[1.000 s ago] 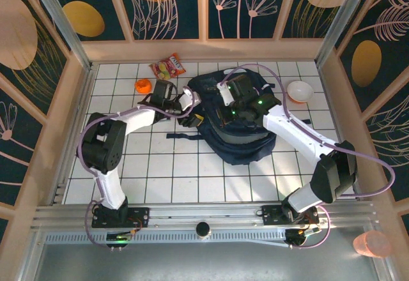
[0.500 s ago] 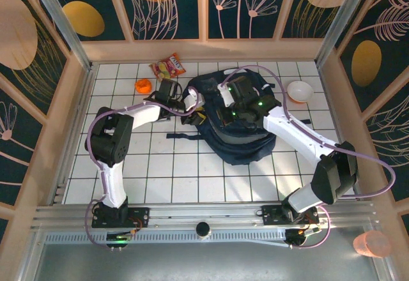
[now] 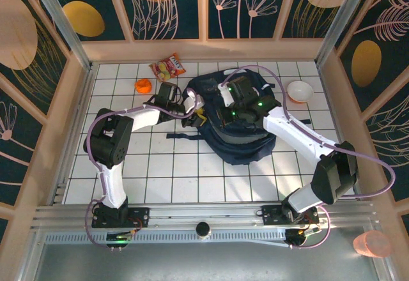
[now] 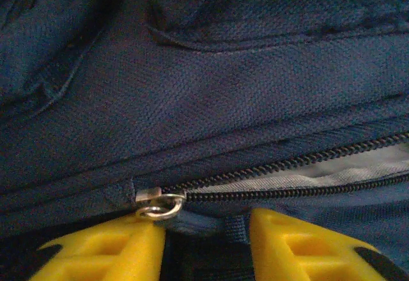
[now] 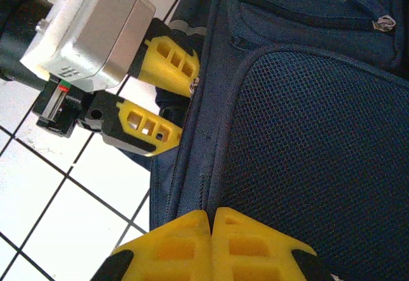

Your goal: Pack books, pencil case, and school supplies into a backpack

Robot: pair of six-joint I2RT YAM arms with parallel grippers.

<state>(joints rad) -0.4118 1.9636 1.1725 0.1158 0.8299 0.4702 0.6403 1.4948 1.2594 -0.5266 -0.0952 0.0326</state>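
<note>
Top external: starting at the near rail [image 3: 204, 212], seeing a band of bare white tiles on the table [image 3: 166, 179] lying open between the arm bases and the backpack [image 3: 246, 142], with more free tiles running up the left side. Finding less room on the right, with the right arm slanting across it. Placing the backpack in the far middle of the table, its far end stopping just short of the wooden wall [image 3: 204, 50]. Noting a dark strap [image 3: 181, 135] trailing leftward over the tiles from the bag's near left side.

Finding the left gripper [image 3: 186, 105] against the bag's left edge, fingers standing partway apart astride the side seam with a fold of navy fabric between them; not telling whether pinching it or merely bracketing it. Seeing a metal zip ring [image 4: 158, 205] just beside one fingertip and the zip beyond gaping slightly over pale grey lining [image 4: 319, 175]. Finding the right gripper [image 5: 211, 227] over the mesh panel, fingers pressed fully together, gripping nothing visible.

Noting a round orange thing [image 3: 143, 85] near the left wrist, a red-orange snack packet [image 3: 168, 68] beyond it by the wall, and a white bowl [image 3: 300, 91] at far right, apart from the bag. Seeing a purple cable [image 3: 255, 70] looping over the bag's far end.

Making out nothing inside the bag past that sliver of lining; losing much of the bag's upper face under the right wrist
</note>
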